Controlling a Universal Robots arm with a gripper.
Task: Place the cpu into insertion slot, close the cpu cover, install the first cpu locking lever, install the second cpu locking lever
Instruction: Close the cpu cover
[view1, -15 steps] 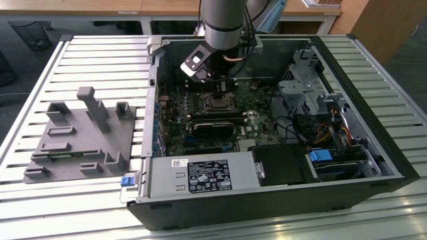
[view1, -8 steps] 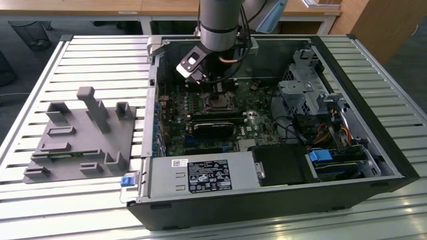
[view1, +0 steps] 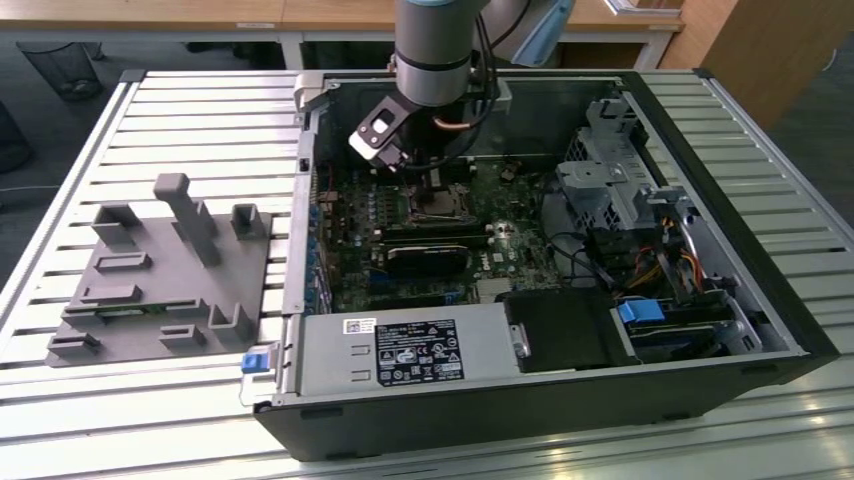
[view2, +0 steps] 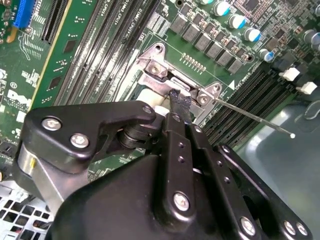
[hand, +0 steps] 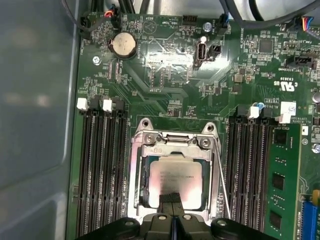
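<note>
The cpu (hand: 175, 175), a pale silvery square, lies in the insertion slot (hand: 136, 180) on the green board. The cpu cover (hand: 176, 150), a thin metal frame, lies down around it, so the chip shows through its window. One thin wire locking lever (hand: 223, 192) runs along one side of the slot. In the second wrist view this lever (view2: 252, 118) stands out free over the memory slots. My gripper (hand: 172, 198) is shut, and its black fingertips (view2: 180, 102) meet over the slot's edge with nothing between them. In the exterior view the gripper (view1: 430, 190) hangs inside the case just above the slot (view1: 435, 207).
Long black memory slots (hand: 102, 180) flank the socket on both sides. A black block (view1: 427, 258) lies on the board just in front of it. The case wall (view1: 310, 190), a drive cage (view1: 607, 185) and cables hem the arm in. A grey fixture (view1: 160, 270) stands outside.
</note>
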